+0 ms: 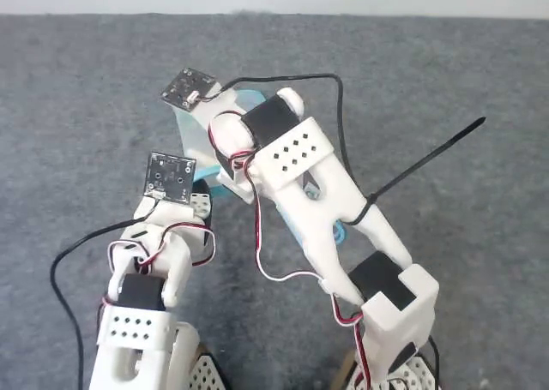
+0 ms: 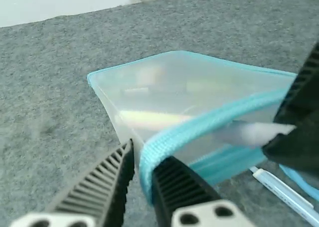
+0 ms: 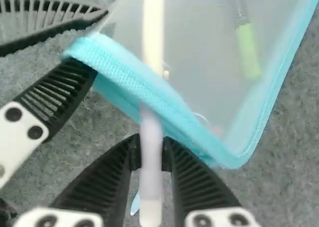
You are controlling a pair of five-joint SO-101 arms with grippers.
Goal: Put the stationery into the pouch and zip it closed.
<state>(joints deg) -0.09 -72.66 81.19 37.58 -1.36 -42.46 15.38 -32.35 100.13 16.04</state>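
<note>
Partly filled pouch (image 2: 189,87) — left tool (image 2: 145,159) pinching its rim (image 2: 199,124), right tool (image 3: 149,144) clamping pen (image 3: 150,197).

Translucent frosted plastic pouch (image 2: 189,92), turquoise woven zip border; slim white plastic pen (image 3: 150,197); lime-green cylindrical marker (image 3: 247,55); mottled grey felt table cover (image 1: 86,90); left gripper (image 2: 148,154) and right gripper (image 3: 150,139), black ribbed jaws on white mounts.
</note>
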